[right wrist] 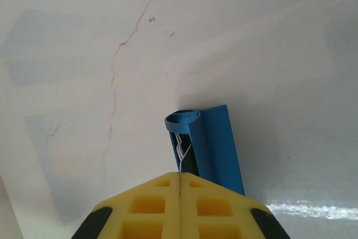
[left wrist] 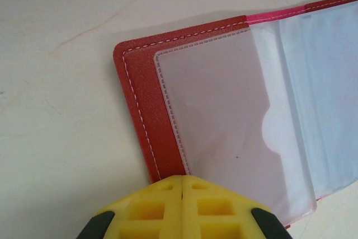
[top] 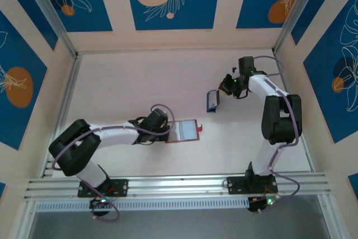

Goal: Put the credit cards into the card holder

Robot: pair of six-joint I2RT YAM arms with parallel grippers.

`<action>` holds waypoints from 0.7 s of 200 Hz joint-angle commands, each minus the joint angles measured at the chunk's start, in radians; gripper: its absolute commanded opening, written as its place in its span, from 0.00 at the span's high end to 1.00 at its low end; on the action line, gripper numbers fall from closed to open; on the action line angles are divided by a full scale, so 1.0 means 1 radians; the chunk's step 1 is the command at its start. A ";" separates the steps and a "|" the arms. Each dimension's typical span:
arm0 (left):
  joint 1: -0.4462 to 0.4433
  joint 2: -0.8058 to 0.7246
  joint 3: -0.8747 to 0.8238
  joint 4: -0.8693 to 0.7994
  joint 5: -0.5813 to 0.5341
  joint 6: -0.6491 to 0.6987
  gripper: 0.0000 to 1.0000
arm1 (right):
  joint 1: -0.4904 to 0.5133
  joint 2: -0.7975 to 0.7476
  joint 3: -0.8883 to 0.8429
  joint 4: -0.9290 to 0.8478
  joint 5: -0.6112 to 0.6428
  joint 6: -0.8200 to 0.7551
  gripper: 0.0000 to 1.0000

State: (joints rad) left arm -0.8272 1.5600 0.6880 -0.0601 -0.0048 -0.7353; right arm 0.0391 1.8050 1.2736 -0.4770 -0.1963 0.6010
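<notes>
The red card holder [top: 187, 131] lies open on the table, its clear sleeves [left wrist: 224, 121] facing up and holding nothing. My left gripper [left wrist: 183, 177] is shut, its tips at the left edge of the holder's red cover [left wrist: 140, 93]. A narrow blue item [right wrist: 215, 144] stands on edge at the right [top: 212, 100]. From it, a dark credit card [right wrist: 189, 159] with thin white edges runs into my right gripper [right wrist: 179, 174], which is shut on it [top: 226, 87]. The yellowish card is hidden.
Patterned blue and cream walls box in the pale table on three sides. A metal rail [top: 179, 186] runs along the near edge by the arm bases. Bare table [top: 134, 82] lies between the two arms and behind the card holder.
</notes>
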 commanded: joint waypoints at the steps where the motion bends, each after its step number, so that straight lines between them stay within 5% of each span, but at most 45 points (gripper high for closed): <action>1: -0.028 0.063 -0.013 -0.018 0.043 -0.020 1.00 | 0.003 -0.051 -0.017 -0.033 0.018 -0.004 1.00; 140: -0.027 0.078 -0.016 -0.003 0.049 -0.027 1.00 | 0.024 -0.142 -0.027 -0.071 0.100 -0.008 1.00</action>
State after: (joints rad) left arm -0.8272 1.5620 0.6884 -0.0593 -0.0048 -0.7532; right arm 0.0509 1.7023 1.2537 -0.5144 -0.1207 0.6010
